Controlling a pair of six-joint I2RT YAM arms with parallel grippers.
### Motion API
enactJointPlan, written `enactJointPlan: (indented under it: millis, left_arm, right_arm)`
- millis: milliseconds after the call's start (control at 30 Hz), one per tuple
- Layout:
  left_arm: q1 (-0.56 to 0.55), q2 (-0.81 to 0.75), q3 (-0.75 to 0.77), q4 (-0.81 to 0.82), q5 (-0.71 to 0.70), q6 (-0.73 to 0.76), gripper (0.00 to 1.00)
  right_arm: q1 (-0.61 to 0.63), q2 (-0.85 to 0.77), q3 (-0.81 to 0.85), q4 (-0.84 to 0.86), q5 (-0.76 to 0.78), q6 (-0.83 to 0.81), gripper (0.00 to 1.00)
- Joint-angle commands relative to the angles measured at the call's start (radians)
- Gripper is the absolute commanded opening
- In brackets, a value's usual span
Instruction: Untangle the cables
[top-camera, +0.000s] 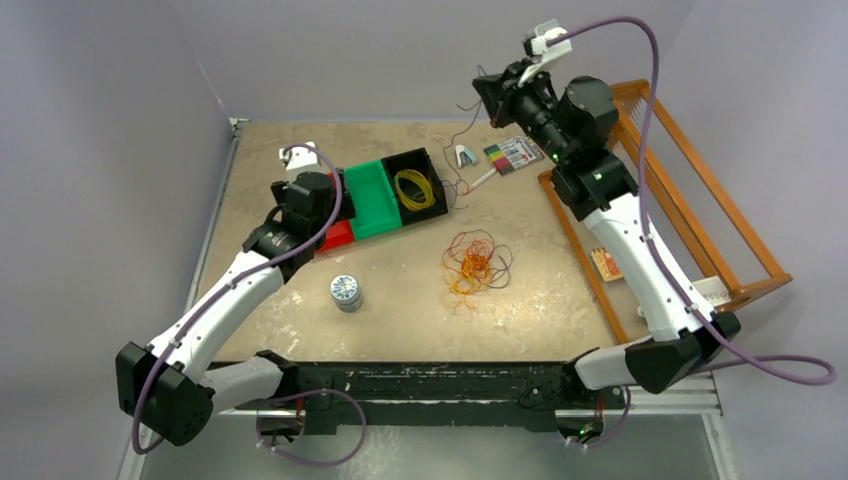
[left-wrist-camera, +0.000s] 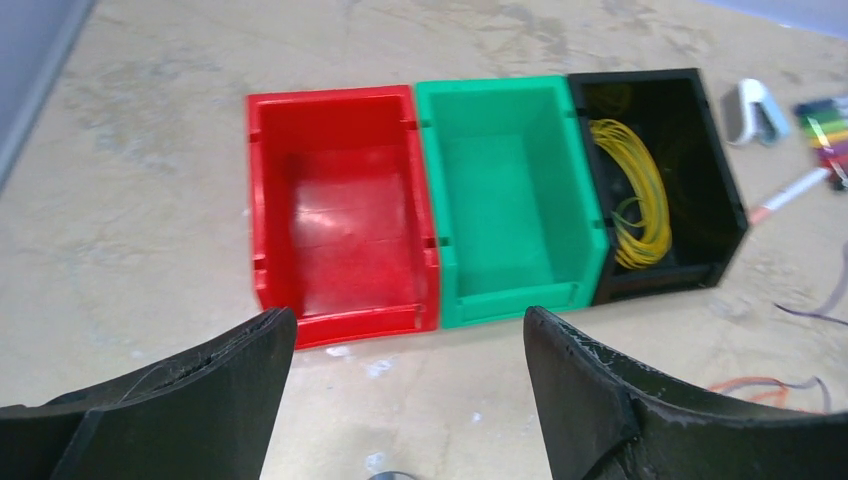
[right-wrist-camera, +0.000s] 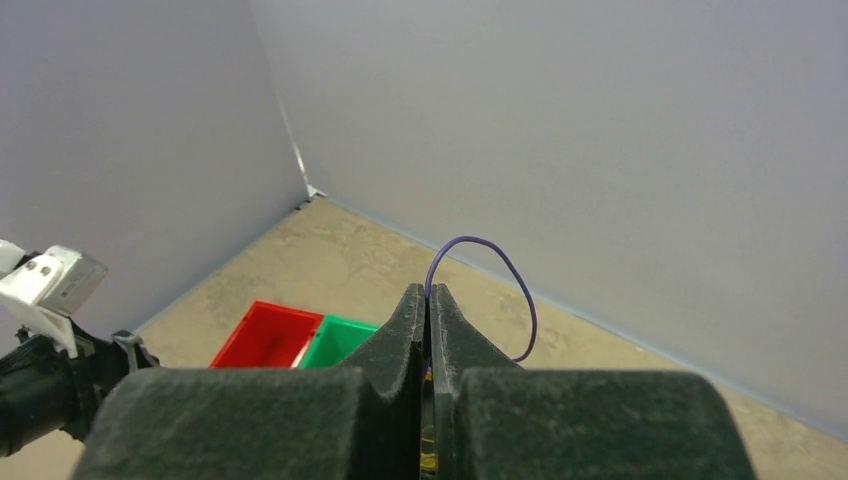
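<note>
L gripper (left-wrist-camera: 405, 400) open wide, nothing between fingers, hovering on near side of 3 bins in a row. Red bin (left-wrist-camera: 335, 230), green bin (left-wrist-camera: 510, 200), black bin (left-wrist-camera: 715, 190), touching side by side. Yellow cable (left-wrist-camera: 632, 190) coiled inside black bin. Tin (top-camera: 346, 292) on table nearer the arm bases. Tangle (top-camera: 474, 262) of orange + dark cables mid-table, right of tin, apart from bins. R gripper (right-wrist-camera: 428, 310) raised at far right, fingers pinched tight on dark cable (right-wrist-camera: 505, 265). Its loop pokes past the tips, and in top view it trails down toward table near black bin. Markers (top-camera: 514, 154) just beside.
</note>
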Motion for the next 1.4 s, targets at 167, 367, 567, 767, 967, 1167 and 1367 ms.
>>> enactJointPlan:
  millis: [167, 367, 567, 767, 967, 1167, 1367]
  left_arm:
    - [0.029, -0.062, 0.005, -0.094, -0.162, 0.012, 0.84]
    - [0.029, -0.108, -0.026, -0.108, -0.212, 0.012, 0.84]
    - [0.029, -0.163, -0.062, -0.131, -0.340, -0.016, 0.84]
    - [0.028, -0.193, -0.071, -0.146, -0.384, -0.042, 0.84]
    - [0.029, -0.196, -0.070, -0.148, -0.406, -0.035, 0.83]
    - [0.036, -0.182, -0.066, -0.145, -0.387, -0.037, 0.83]
    - [0.047, -0.172, -0.067, -0.140, -0.368, -0.035, 0.83]
  right_arm:
    - [0.070, 0.128, 0.179, 0.081, -0.064, 0.017, 0.00]
    - [0.110, 0.234, 0.293, 0.085, -0.091, 0.028, 0.00]
    - [0.155, 0.346, 0.424, 0.074, -0.099, 0.036, 0.00]
    - [0.179, 0.479, 0.558, 0.069, -0.123, 0.065, 0.00]
    - [0.185, 0.589, 0.656, 0.070, -0.149, 0.093, 0.00]
    - [0.185, 0.653, 0.664, 0.084, -0.137, 0.099, 0.00]
    - [0.186, 0.699, 0.622, 0.083, -0.122, 0.087, 0.00]
